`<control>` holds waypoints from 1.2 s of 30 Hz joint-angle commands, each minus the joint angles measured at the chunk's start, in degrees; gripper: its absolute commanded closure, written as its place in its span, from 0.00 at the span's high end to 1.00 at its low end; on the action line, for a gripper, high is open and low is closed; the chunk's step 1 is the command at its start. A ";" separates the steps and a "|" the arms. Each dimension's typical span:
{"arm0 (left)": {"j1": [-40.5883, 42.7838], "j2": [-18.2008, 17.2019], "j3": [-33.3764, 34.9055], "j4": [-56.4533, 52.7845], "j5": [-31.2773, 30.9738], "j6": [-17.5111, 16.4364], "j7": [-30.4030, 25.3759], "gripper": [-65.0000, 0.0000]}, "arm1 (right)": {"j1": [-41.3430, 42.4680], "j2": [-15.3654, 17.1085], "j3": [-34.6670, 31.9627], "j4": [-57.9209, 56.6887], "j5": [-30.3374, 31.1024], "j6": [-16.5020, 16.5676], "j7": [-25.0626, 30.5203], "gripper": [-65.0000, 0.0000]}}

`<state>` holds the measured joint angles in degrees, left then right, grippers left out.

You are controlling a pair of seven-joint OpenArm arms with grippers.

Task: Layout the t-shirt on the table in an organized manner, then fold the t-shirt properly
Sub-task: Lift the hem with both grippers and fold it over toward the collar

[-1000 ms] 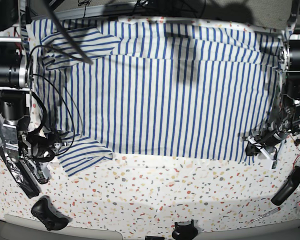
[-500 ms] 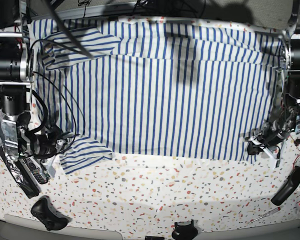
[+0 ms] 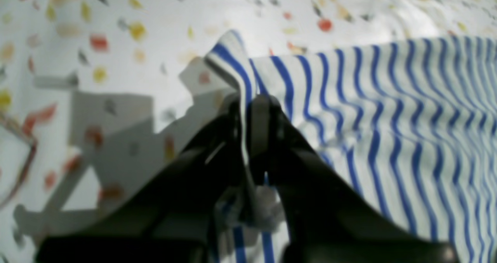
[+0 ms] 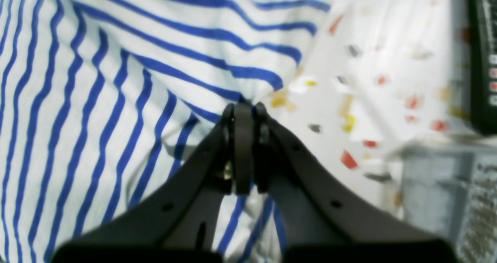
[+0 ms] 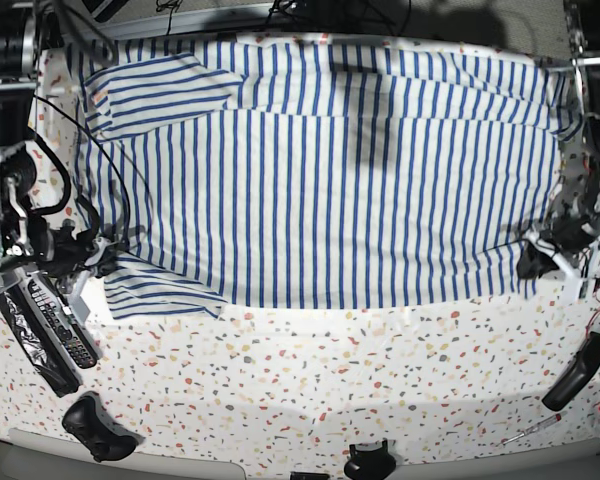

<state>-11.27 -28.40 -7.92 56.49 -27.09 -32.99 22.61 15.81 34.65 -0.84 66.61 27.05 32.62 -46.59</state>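
The white, blue-striped t-shirt lies spread wide over the back half of the speckled table. At the right of the base view, my left gripper is shut on the shirt's lower corner. The left wrist view shows that corner of the t-shirt pinched in the left gripper. At the left, my right gripper is shut on the edge of the near sleeve. In the right wrist view the right gripper bunches the t-shirt at its tips, well above the table.
A black remote-like device lies by the right arm, and its edge shows as a black device in the right wrist view. A black handle, a black fixture, a black tool and a screwdriver line the front edge.
My right gripper has shut on the near sleeve and lifted it. The left gripper has carried its corner right and back. The shirt now lies stretched wider and flatter.
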 commanded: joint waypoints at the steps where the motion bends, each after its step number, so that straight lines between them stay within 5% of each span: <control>1: 0.20 -1.29 -1.40 2.43 -2.03 -0.04 -1.36 0.00 | -0.15 1.20 2.19 2.93 0.70 -0.04 0.31 0.00; 16: 20.59 -0.98 -13.57 26.14 -4.96 -0.02 2.99 0.00 | -23.06 0.83 23.12 27.76 8.87 0.57 -5.31 0.00; 27: 29.31 -0.81 -17.55 32.26 -4.92 -0.02 3.52 0.00 | -36.41 -8.57 38.80 36.54 11.32 6.93 -5.35 0.00; 36: 30.67 -0.81 -17.55 32.26 -4.83 -0.04 6.01 0.00 | -41.44 -15.26 40.96 36.54 10.64 7.38 -4.28 0.00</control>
<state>19.64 -28.03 -24.82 87.77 -31.29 -33.23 29.91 -25.74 18.35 39.55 102.08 36.93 39.48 -52.16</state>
